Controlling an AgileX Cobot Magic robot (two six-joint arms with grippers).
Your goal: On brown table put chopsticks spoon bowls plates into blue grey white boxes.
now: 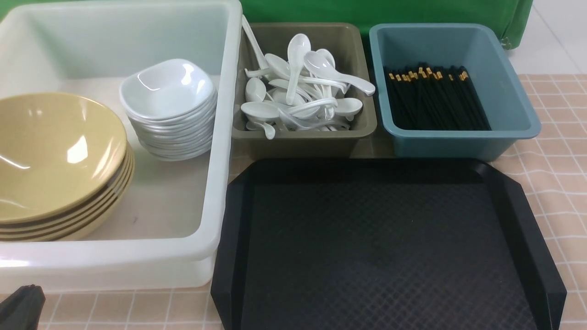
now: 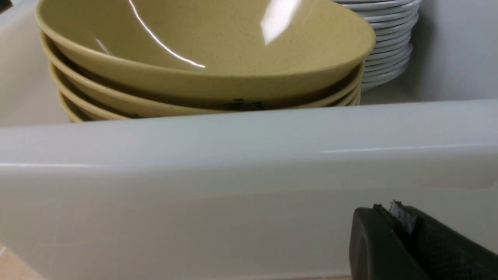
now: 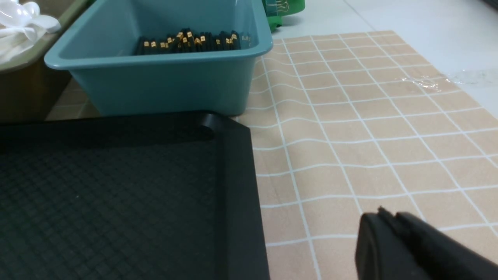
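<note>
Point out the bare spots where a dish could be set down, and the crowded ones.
Free: the black tray, bare throughout; the checked cloth right of the tray and blue box.
Crowded: white box with yellow bowls and white dishes; spoon box; chopsticks fill the blue box's floor.

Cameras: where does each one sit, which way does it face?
Front: between the arms, looking forward and down at white box, black tray; left pincer at the corner.
Left wrist: low outside the white box, facing yellow bowls; shut pincer.
Right wrist: over the tablecloth, facing blue box; pincer.
Front and right wrist share the tray.
</note>
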